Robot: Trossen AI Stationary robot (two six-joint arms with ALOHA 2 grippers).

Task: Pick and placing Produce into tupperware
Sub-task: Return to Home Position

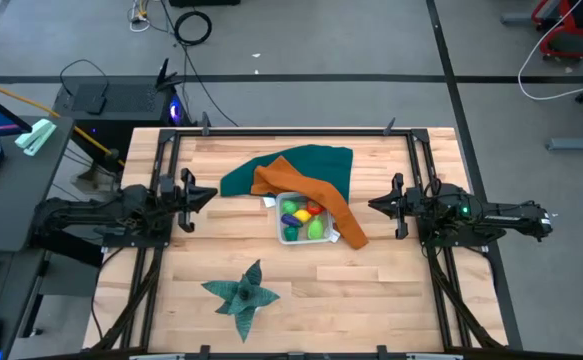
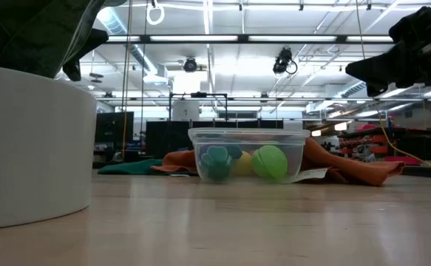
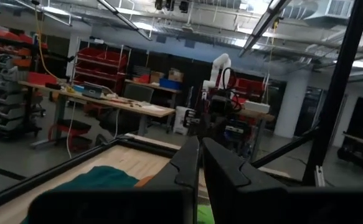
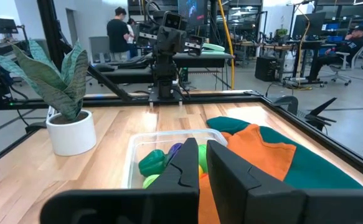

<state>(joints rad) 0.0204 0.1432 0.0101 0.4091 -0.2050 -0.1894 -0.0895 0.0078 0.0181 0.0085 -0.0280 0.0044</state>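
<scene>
The clear tupperware [image 1: 304, 222] stands at the table's middle and holds several produce pieces: red, yellow, light green, dark green and purple. In the low view, a dark green piece [image 2: 216, 162] and a light green ball [image 2: 269, 162] show through its wall [image 2: 296, 148]. My left gripper [image 1: 211, 194] hovers to its left, shut and holding nothing. My right gripper [image 1: 371, 205] hovers to its right, also shut and holding nothing. In the right wrist view the tupperware [image 4: 145, 144] lies just beyond my right gripper [image 4: 202, 147]. My left gripper [image 3: 201, 143] points level across the table.
A long orange cloth [image 1: 323, 197] drapes along the tupperware's far and right sides, over a teal cloth [image 1: 306, 164] behind it. A dark green plant in a white pot [image 4: 72, 132] stands near the front edge, left of centre [image 1: 241, 292]. People stand beyond the table's left side [image 4: 117, 31].
</scene>
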